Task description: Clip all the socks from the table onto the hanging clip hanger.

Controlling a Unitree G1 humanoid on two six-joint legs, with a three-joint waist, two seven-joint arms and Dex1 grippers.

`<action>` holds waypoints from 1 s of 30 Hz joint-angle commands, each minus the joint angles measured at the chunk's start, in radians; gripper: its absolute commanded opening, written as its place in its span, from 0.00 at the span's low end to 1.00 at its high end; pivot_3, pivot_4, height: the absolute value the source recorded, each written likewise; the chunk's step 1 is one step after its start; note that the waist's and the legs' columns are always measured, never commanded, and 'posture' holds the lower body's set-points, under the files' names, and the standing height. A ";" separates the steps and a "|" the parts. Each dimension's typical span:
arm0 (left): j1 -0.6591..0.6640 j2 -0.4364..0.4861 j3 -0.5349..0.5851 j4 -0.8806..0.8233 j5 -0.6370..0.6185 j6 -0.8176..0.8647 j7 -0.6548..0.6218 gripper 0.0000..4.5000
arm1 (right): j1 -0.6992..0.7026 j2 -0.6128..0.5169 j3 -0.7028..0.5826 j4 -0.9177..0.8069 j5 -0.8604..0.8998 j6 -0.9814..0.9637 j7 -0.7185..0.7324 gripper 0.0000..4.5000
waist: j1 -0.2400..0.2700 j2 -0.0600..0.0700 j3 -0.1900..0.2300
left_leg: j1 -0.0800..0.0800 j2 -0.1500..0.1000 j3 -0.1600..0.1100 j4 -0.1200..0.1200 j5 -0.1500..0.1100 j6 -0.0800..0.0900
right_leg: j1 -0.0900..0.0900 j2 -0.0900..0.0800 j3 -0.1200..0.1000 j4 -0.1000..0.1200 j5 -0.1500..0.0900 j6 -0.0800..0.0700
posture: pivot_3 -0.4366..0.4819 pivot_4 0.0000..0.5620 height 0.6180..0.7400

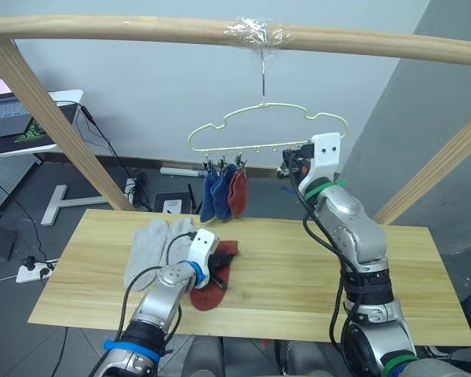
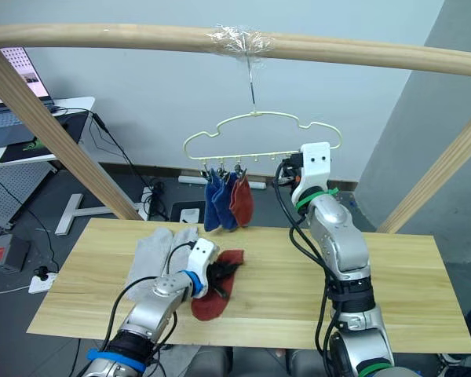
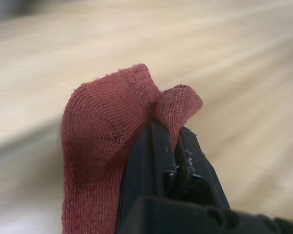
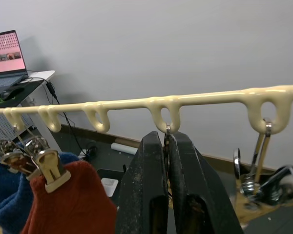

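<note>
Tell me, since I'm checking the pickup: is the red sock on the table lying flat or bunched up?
Flat, mostly. The left gripper jaws pinch a raised fold of the red sock, the rest still on the table.

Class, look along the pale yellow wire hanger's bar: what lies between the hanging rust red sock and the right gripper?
In the right wrist view, bare loops lie between the rust red sock and the right gripper, shut on a clip.
</note>
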 commanded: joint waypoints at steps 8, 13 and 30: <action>-0.055 -0.051 -0.022 -0.244 -0.008 -0.343 -0.008 0.01 | -0.155 0.047 -0.355 -0.099 0.313 0.547 -0.145 0.00 | 0.005 0.000 0.000 | -0.001 0.000 0.000 0.000 0.000 0.000 | 0.000 0.000 0.000 0.000 0.000 0.000 | 0.57 0.29 1.00; -0.113 -0.080 -0.038 -0.216 0.056 -0.485 0.043 0.01 | -0.233 0.099 -0.490 -0.083 0.379 0.689 -0.227 0.00 | 0.002 0.000 0.000 | 0.000 0.000 0.000 -0.001 0.000 0.000 | 0.000 0.000 0.000 -0.001 0.000 0.000 | 0.57 0.29 1.00; -0.236 -0.118 -0.015 -0.054 0.146 -0.650 0.202 0.01 | -0.309 0.182 -0.642 -0.144 0.416 0.910 -0.290 0.00 | -0.001 0.000 0.000 | -0.001 -0.001 -0.001 -0.001 0.000 0.000 | 0.000 0.000 0.000 -0.001 0.000 0.000 | 0.53 0.29 1.00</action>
